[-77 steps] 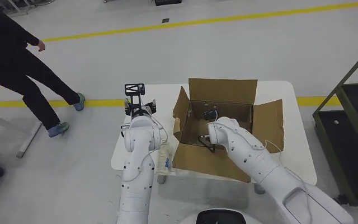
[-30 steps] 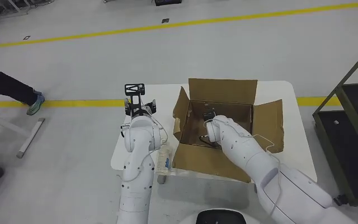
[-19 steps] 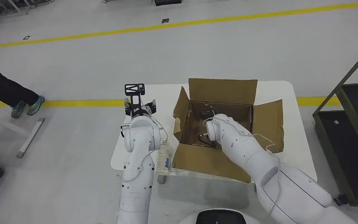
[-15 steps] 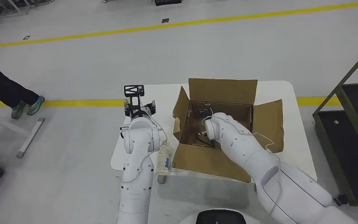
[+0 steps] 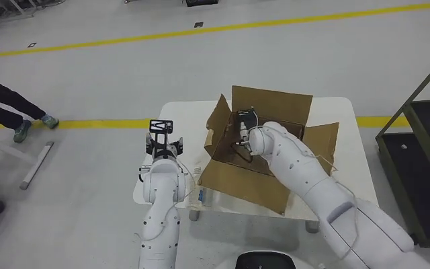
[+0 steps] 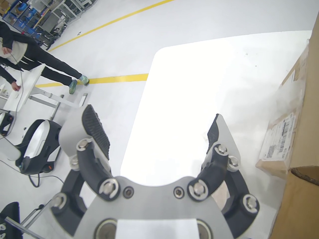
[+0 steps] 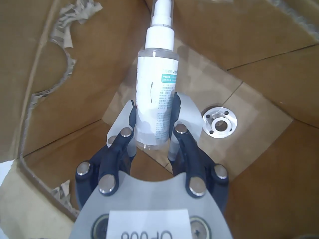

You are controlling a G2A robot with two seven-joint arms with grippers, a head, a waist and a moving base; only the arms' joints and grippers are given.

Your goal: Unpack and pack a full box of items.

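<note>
An open cardboard box (image 5: 269, 151) stands on the white table (image 5: 336, 111), flaps spread outward. Inside it, my right gripper (image 7: 154, 103) is shut on a white spray bottle (image 7: 155, 85) with a clear cap, held above the box floor with its nozzle pointing away from the wrist. A round metal flange (image 7: 219, 123) lies on the box floor beside the gripper. From above, the right gripper (image 5: 245, 121) is near the box's far left corner. My left gripper (image 6: 154, 128) is open with nothing in it over the table's left part (image 5: 161, 129), apart from the box wall (image 6: 299, 105).
A small clear item (image 5: 200, 195) lies at the table's front left edge, beside the left arm. A dark green rack (image 5: 406, 155) stands to the right of the table. Bare tabletop lies between the left gripper and the box.
The box has turned and shifted slightly left. My right gripper has moved toward the box's far left corner. The left gripper has drawn back toward the robot.
</note>
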